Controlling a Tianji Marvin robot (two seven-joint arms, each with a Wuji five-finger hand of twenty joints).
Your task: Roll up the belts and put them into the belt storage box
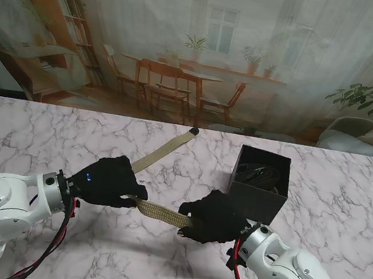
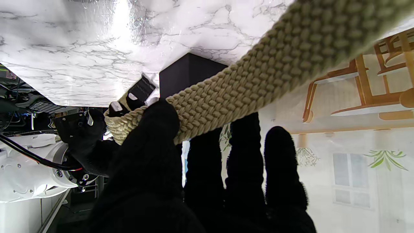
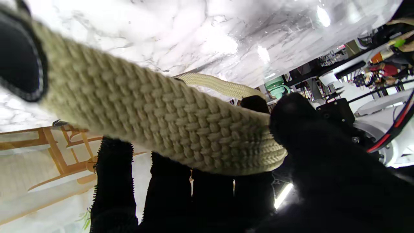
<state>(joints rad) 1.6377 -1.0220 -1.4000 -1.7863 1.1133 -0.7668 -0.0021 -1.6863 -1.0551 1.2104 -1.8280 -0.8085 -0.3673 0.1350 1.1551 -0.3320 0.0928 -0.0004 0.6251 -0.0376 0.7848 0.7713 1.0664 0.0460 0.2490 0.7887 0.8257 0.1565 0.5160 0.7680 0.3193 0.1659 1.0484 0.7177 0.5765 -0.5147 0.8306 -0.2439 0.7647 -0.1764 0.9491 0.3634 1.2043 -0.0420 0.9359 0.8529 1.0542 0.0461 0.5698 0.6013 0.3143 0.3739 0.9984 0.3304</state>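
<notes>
Belt (image 1: 160, 212) is sitting between both hands — a tan woven webbing strap, coarse basket-weave texture, flat and floppy. Left hand (image 1: 109, 180) is keeping its fingers (image 2: 161, 129) around the strap, thumb pressing on top of it with the other fingers underneath. Right hand (image 1: 213, 217) is doing the same near the strap's other gripped end, its fingers (image 3: 207, 191) under the webbing and thumb over the edge. The short span between the two sets of fingers is hanging well above the bench (image 1: 43, 137), slightly slack.

From the left fingers the rest of the strap is running away from me across the marble, ending in a dark tip (image 1: 193, 132) well beyond the hands. In the left wrist view a small dark-and-white piece is sitting at the end by the right fingers, maybe a buckle — cannot tell.

Belt storage box (image 1: 259, 184) is standing just beyond the right fingers, black, open-topped, with something dark and coiled already inside, probably another belt, though too dim to confirm.

Progress, as I judge it: early for this belt. No coil is showing yet; the strap is mostly laid out straight. Rolling is remaining, then dropping the roll into the box.
</notes>
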